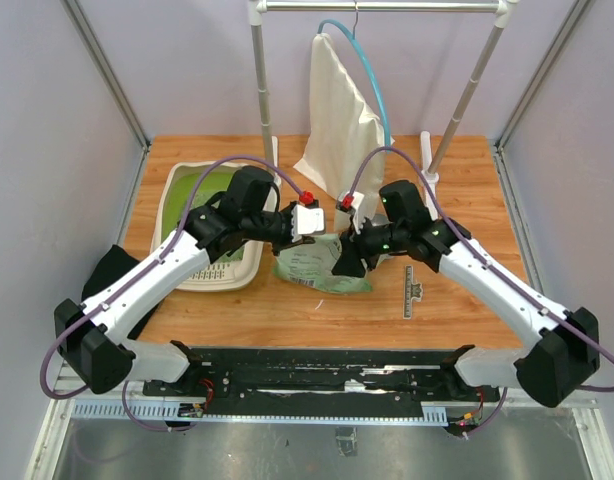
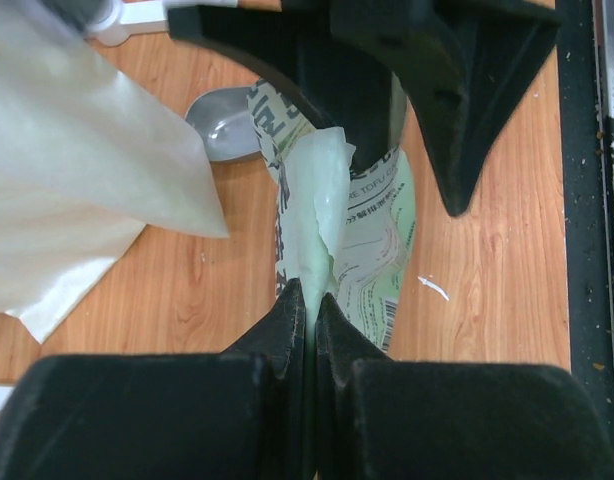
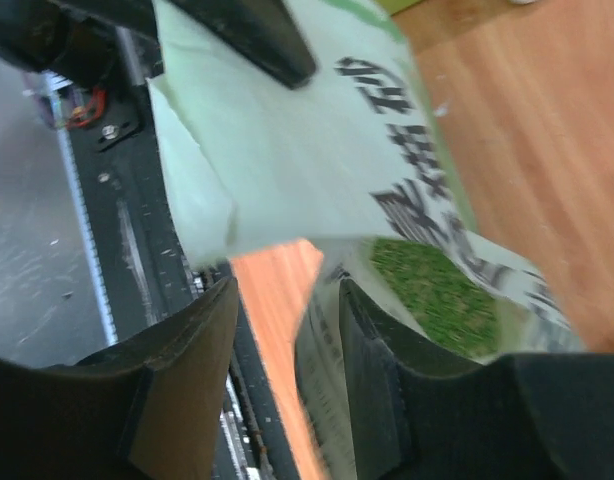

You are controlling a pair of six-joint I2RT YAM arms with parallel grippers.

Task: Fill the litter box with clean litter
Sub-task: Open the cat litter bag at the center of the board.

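The litter box (image 1: 182,215), a beige tray with a lime-green inside, sits at the table's left, partly under my left arm. Just right of it the green printed bag (image 1: 322,268) stands between both grippers. My left gripper (image 2: 310,295) is shut on a pale green flap of the bag's mouth. My right gripper (image 3: 287,290) is open: the bag's wall lies against one finger and there is a gap to the other. Through the bag's opening, the right wrist view shows clean litter (image 3: 437,290) as green granules inside.
A grey metal scoop (image 2: 222,125) lies on the wood behind the bag. A white cloth bag (image 1: 337,120) hangs from the rack at the back, its poles (image 1: 262,80) standing on the table. A small metal strip (image 1: 413,290) lies at the right.
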